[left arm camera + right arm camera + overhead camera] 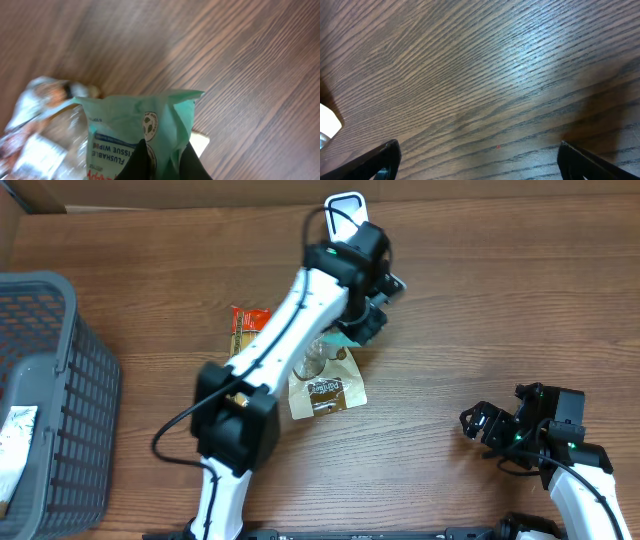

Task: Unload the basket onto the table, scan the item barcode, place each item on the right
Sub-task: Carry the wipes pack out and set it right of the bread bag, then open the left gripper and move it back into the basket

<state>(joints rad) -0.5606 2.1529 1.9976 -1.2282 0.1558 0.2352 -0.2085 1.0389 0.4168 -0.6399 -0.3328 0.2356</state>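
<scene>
Around the right pincer [478,423] at four o'clock the worktop [480,310] is bare; basket [60,380] blocks nine o'clock, packets [325,392] seemingly crowd centre.

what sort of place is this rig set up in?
Likely a mock shop checkout on a lab bench: a brown wood-grain table, a grey plastic mesh basket at the left, and retail packets, one a green flushable-wipes pack pinched in the left arm's fingers.

The white tubular left arm [290,310] was joined by boxy black motor housings [238,420]; a thin black cable [158,442] was looped at its 7 o'clock end, and a green light [328,250] was lit at 1 o'clock. The left gripper [164,161] was black-fingered. The white-and-black right arm [575,490] was similarly built.
</scene>
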